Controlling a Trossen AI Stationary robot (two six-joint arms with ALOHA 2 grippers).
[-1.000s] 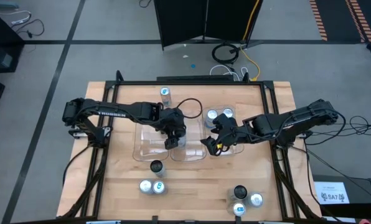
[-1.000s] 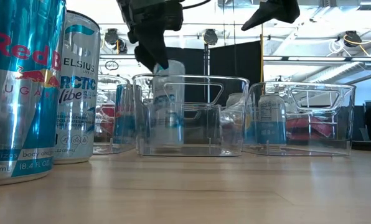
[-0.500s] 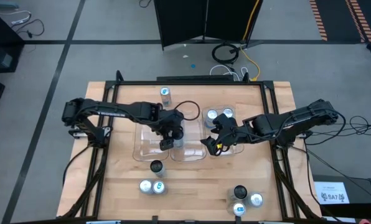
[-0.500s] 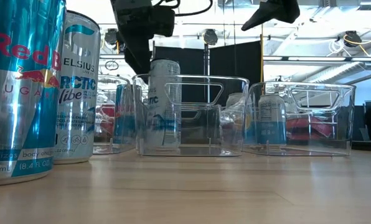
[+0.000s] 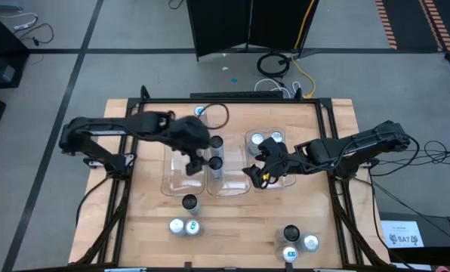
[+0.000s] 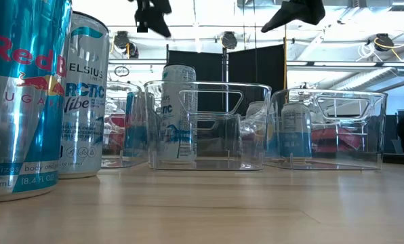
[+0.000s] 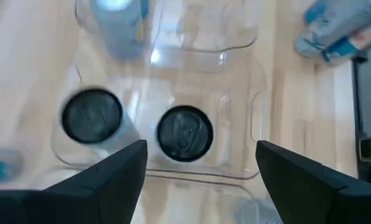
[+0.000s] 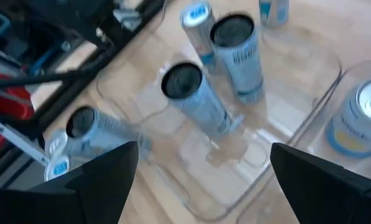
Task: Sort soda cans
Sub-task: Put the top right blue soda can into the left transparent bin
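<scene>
Two dark-topped cans [image 5: 215,151] stand sorted in the middle tray [image 5: 229,181]; left hand [image 5: 193,162], spread and empty, hangs above that tray's left edge; right hand [image 5: 257,175] spread beside it.

Light is even and bright from overhead; the high view shows only soft, short shadows under the arms on the surface [image 5: 232,219]. In the low view, ceiling lamps [image 6: 229,39] glare against a washed-out background, and the nearest can [image 6: 22,95] looms large and slightly soft (too close to the lens). Clear trays [image 6: 209,125] carry bright reflections. Both wrist views are blurred, the left one smeared most, with dark can tops [image 7: 184,133] fuzzy at their rims.
</scene>
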